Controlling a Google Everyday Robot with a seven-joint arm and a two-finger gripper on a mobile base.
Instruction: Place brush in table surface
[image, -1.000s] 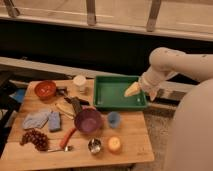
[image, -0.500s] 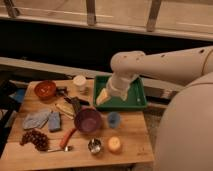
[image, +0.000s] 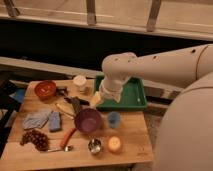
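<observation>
**Item 1. Worktop** (image: 134, 134): pale plank table surface that carries everything else. The barest patch is at the near right, past the blue cup (image: 114, 119), and looks the best spot for a set-down.

**Item 2. Robot arm** (image: 150, 62): white, reaching in from the right with the elbow high over the back edge and the forearm angled down and left.

**Item 3. Green tray** (image: 133, 93): at the back right, partly under the arm. Not the target, so the brush should be kept off it.

**Item 4. Purple bowl** (image: 88, 120): centre of the worktop, just in front of the brush. Likely obstacle; a descent from above avoids sweeping in across its rim.

**Item 5. Gripper** (image: 97, 101): hangs at the tray's left edge, above the worktop. The jaws stand spread wide with nothing between them.

**Item 6. Brush** (image: 76, 104): small dark oblong block lying on the worktop, left of the gripper and apart from it. It sits behind the bowl and beside a slim pale stick (image: 64, 109).

**Handling note (judgement):**
- The approach is under way and the grasp is not yet made.
- Move left and centre over the block.
- Span its narrow width with the jaws, and keep clear of the stick.
- Lift straight up.
</observation>
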